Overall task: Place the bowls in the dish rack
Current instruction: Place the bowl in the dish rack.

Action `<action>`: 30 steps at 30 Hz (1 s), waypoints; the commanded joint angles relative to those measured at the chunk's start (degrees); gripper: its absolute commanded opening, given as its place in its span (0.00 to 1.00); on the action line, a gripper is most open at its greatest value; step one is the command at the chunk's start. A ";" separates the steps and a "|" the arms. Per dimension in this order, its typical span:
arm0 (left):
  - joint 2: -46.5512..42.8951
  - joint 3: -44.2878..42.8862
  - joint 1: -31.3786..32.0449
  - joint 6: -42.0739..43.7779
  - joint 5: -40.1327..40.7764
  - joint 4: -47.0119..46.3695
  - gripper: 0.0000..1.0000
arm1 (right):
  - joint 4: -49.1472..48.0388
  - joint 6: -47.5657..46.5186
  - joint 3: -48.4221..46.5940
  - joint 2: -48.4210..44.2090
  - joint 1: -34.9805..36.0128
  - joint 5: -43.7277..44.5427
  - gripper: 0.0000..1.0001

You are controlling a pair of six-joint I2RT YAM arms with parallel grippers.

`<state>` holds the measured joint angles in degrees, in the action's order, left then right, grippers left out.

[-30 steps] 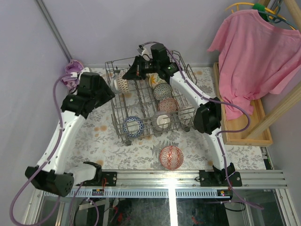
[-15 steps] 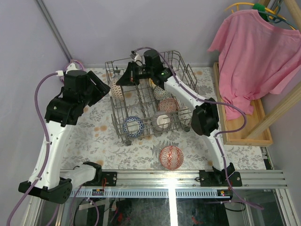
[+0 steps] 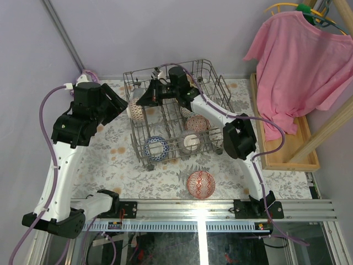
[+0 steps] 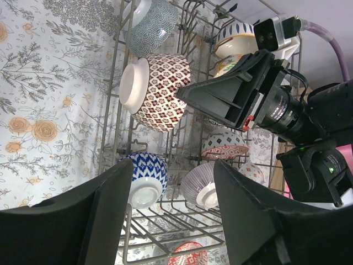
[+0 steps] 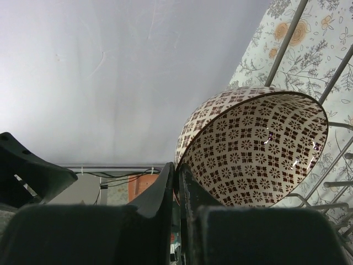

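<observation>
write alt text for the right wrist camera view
The right arm's jaws are shut on the rim of a brown-and-white patterned bowl tipped on its side, its inside facing the camera. Behind it are wires of the rack and a flowered tablecloth, with a plain grey wall filling the left.

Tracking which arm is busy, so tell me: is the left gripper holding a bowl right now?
No, the left gripper is open with nothing between its fingers; the dish rack with its bowls and the right gripper show beyond them.
</observation>
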<state>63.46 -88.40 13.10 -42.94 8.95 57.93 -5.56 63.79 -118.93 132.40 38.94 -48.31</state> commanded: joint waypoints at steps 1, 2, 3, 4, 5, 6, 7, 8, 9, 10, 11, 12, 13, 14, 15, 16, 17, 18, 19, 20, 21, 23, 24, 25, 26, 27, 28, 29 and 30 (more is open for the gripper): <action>-0.33 -1.77 -0.70 0.99 -0.45 0.79 0.60 | -9.01 2.81 1.93 -1.20 -0.05 -2.32 0.00; -0.34 -1.82 -0.79 1.01 -0.47 0.78 0.60 | -10.82 3.75 3.02 -1.44 -0.16 -2.50 0.00; -0.27 -1.95 -0.80 1.06 -0.51 0.86 0.60 | -12.51 4.65 4.01 -1.69 -0.24 -2.67 0.00; -0.17 -2.02 -0.80 1.02 -0.47 0.99 0.60 | -13.75 5.23 4.80 -1.90 -0.41 -2.78 0.00; -0.10 -2.11 -0.80 1.01 -0.40 1.04 0.60 | -14.81 5.69 5.51 -2.19 -0.59 -2.90 0.00; -0.09 -2.06 -0.84 1.01 -0.42 1.09 0.60 | -15.52 5.99 6.11 -2.24 -0.74 -2.97 0.00; -0.07 -2.04 -0.88 0.95 -0.38 1.14 0.60 | -16.60 6.67 6.65 -2.23 -0.92 -3.27 0.00; -0.02 -2.08 -0.89 0.89 -0.49 1.14 0.60 | -17.84 7.36 7.04 -2.19 -1.07 -3.40 0.00; 0.07 -2.12 -0.93 0.84 -0.51 1.14 0.60 | -18.78 7.94 7.32 -2.09 -1.20 -3.68 0.00; 0.19 -2.27 -0.85 0.84 -0.51 1.13 0.60 | -19.84 8.38 7.50 -2.14 -1.37 -3.89 0.00; 0.25 -2.41 -0.89 0.84 -0.40 1.14 0.60 | -20.07 8.59 7.50 -1.93 -1.47 -4.00 0.00; 0.37 -2.58 -0.94 0.84 -0.48 1.21 0.60 | -20.44 8.76 7.34 -1.78 -1.54 -4.24 0.00; 0.56 -2.71 -0.94 0.84 -0.51 1.22 0.60 | -21.12 9.10 7.38 -1.59 -1.62 -4.43 0.00; 0.74 -2.90 -0.89 0.83 -0.47 1.28 0.60 | -21.92 9.53 7.46 -1.50 -1.75 -4.54 0.00; 0.91 -3.10 -0.96 0.79 -0.58 1.35 0.60 | -22.90 10.08 7.86 -1.53 -1.90 -4.58 0.00; 1.22 -3.36 -0.92 0.76 -0.52 1.41 0.60 | -23.97 10.90 8.34 -1.55 -2.09 -4.71 0.00; 1.36 -3.66 -0.89 0.80 -0.58 1.46 0.60 | -25.06 11.57 8.66 -1.54 -2.23 -4.81 0.00; 1.52 -3.82 -0.89 0.76 -0.60 1.52 0.60 | -25.96 12.05 9.11 -1.68 -2.40 -4.92 0.00; 1.64 -3.88 -0.91 0.75 -0.61 1.49 0.60 | -27.15 12.67 9.61 -1.83 -2.55 -5.01 0.00; 1.88 -3.96 -0.90 0.75 -0.61 1.48 0.60 | -28.50 13.69 10.27 -1.94 -2.89 -5.04 0.00; 1.91 -3.97 -0.89 0.68 -0.60 1.48 0.59 | -30.15 14.86 10.87 -2.05 -3.07 -5.11 0.00; 2.11 -4.02 -0.92 0.50 -0.74 1.50 0.59 | -33.16 16.85 11.82 -2.07 -3.45 -5.25 0.00; 2.10 -4.02 -0.93 0.41 -0.77 1.48 0.59 | -33.39 17.01 11.78 -1.95 -3.55 -5.31 0.00; 2.30 -4.00 -0.89 0.40 -0.79 1.48 0.59 | -33.63 17.07 11.66 -1.88 -3.59 -5.38 0.00; 2.46 -4.04 -0.95 0.33 -0.85 1.41 0.59 | -33.90 17.21 11.56 -1.66 -3.67 -5.39 0.00; 2.52 -4.10 -0.89 0.31 -0.82 1.45 0.59 | -34.05 17.42 11.32 -1.53 -3.69 -5.55 0.00; 2.63 -4.29 -0.89 0.36 -0.90 1.48 0.59 | -34.48 17.71 11.32 -1.37 -3.68 -5.63 0.00; 2.76 -4.51 -0.89 0.39 -0.92 1.48 0.59 | -34.48 17.71 11.33 -1.35 -3.76 -5.65 0.00; 2.93 -4.69 -0.92 0.40 -0.95 1.54 0.59 | -33.80 17.19 11.22 -1.35 -3.82 -5.65 0.00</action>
<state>65.84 -90.96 12.64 -42.81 8.73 59.44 -31.94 79.31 -106.21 132.40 35.53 -52.18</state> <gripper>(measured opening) 0.591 0.070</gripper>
